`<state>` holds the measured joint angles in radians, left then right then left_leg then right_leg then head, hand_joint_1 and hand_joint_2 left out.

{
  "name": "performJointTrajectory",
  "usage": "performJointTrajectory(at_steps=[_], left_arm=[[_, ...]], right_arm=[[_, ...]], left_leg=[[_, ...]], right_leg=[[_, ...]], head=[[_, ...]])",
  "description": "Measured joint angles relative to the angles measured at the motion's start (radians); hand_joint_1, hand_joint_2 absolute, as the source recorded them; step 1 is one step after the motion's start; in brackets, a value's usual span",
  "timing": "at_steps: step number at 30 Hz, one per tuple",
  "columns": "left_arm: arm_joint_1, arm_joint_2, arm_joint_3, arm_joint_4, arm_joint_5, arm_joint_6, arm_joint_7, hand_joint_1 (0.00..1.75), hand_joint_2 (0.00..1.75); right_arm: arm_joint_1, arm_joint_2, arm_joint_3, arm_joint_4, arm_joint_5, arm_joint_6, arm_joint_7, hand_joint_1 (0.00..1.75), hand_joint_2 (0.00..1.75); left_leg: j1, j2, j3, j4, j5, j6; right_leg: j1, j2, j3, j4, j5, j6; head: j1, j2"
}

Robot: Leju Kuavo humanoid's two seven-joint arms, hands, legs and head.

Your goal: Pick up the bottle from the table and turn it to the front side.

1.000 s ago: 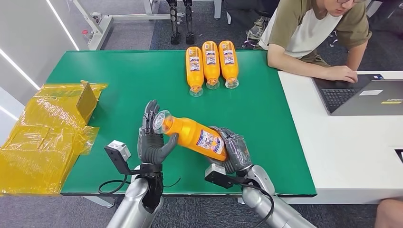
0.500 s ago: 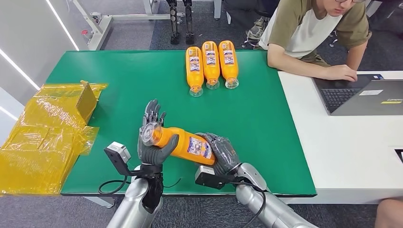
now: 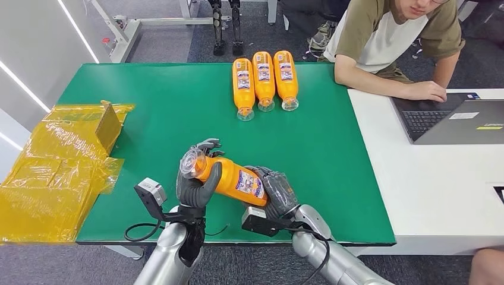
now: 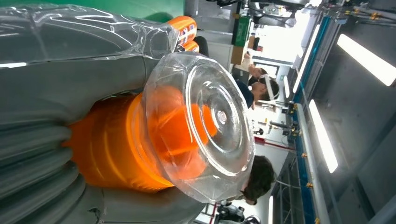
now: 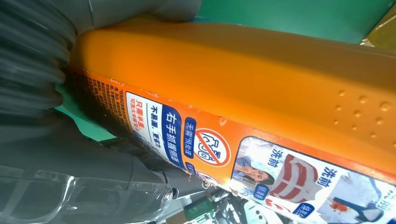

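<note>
An orange bottle (image 3: pixel 229 177) with a clear cap and a printed label lies tilted above the green table (image 3: pixel 148 101), held between both hands. My left hand (image 3: pixel 198 178) wraps its fingers around the cap end. My right hand (image 3: pixel 277 191) grips the base end. The left wrist view looks straight at the clear cap (image 4: pixel 205 126) with grey fingers (image 4: pixel 51 84) beside it. In the right wrist view the orange body and label (image 5: pixel 261 116) sit against my right hand's fingers (image 5: pixel 32 60).
Three more orange bottles (image 3: pixel 264 80) lie side by side at the table's far edge. Yellow plastic wrap with a cardboard piece (image 3: pixel 62 160) covers the table's left end. A person (image 3: pixel 392 35) works at a laptop (image 3: pixel 457 122) on the white table to the right.
The left hand's fingers, held up straight behind the cap before, have curled over the cap end. The bottle and right hand shifted left and nearer over the last second.
</note>
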<state>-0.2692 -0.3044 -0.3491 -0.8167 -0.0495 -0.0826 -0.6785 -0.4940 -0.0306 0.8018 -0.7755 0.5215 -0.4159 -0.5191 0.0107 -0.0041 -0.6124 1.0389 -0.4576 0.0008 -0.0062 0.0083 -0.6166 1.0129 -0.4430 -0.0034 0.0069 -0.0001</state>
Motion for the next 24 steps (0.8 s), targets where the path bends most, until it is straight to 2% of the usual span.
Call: performJointTrajectory(at_steps=[4, 8, 14, 19, 24], left_arm=[[0.0, 0.0, 0.0, 0.0, -0.002, 0.0, 0.001, 1.75, 1.75], [0.0, 0.0, 0.0, -0.003, -0.01, 0.005, 0.01, 1.75, 1.75], [0.001, 0.0, 0.0, -0.01, 0.001, 0.038, 0.01, 1.75, 1.75], [0.004, 0.002, 0.002, -0.033, 0.011, 0.071, 0.01, 1.75, 1.75], [0.033, 0.017, 0.028, -0.157, 0.018, 0.156, 0.039, 1.75, 1.75]], right_arm=[[0.001, 0.001, -0.001, 0.0, 0.0, -0.001, 0.0, 1.73, 1.75], [0.011, 0.009, -0.003, 0.0, -0.028, -0.013, -0.026, 0.0, 1.75], [0.035, 0.027, -0.026, -0.022, -0.113, -0.09, -0.096, 0.0, 1.75], [0.059, 0.042, -0.044, -0.054, -0.146, -0.134, -0.122, 0.0, 1.75], [0.139, 0.053, -0.066, -0.161, -0.17, -0.211, -0.131, 0.0, 1.75]], left_leg=[[0.0, 0.0, 0.0, 0.0, 0.0, 0.0], [0.0, 0.0, 0.0, 0.0, 0.0, 0.0], [0.0, 0.0, 0.0, 0.0, 0.0, 0.0], [0.0, 0.0, 0.0, 0.0, 0.0, 0.0], [0.0, 0.0, 0.0, -0.001, 0.0, 0.0]], right_leg=[[0.0, 0.0, 0.0, 0.0, 0.0, 0.0], [0.0, 0.0, 0.0, 0.0, 0.0, 0.0], [0.0, 0.0, 0.0, 0.0, 0.0, 0.0], [0.0, 0.0, 0.0, 0.0, 0.0, 0.0], [0.0, 0.0, 0.0, 0.0, -0.001, 0.0]], head=[[0.0, 0.0], [0.0, 0.0], [0.0, 0.0], [0.0, 0.0], [0.0, 0.0]])
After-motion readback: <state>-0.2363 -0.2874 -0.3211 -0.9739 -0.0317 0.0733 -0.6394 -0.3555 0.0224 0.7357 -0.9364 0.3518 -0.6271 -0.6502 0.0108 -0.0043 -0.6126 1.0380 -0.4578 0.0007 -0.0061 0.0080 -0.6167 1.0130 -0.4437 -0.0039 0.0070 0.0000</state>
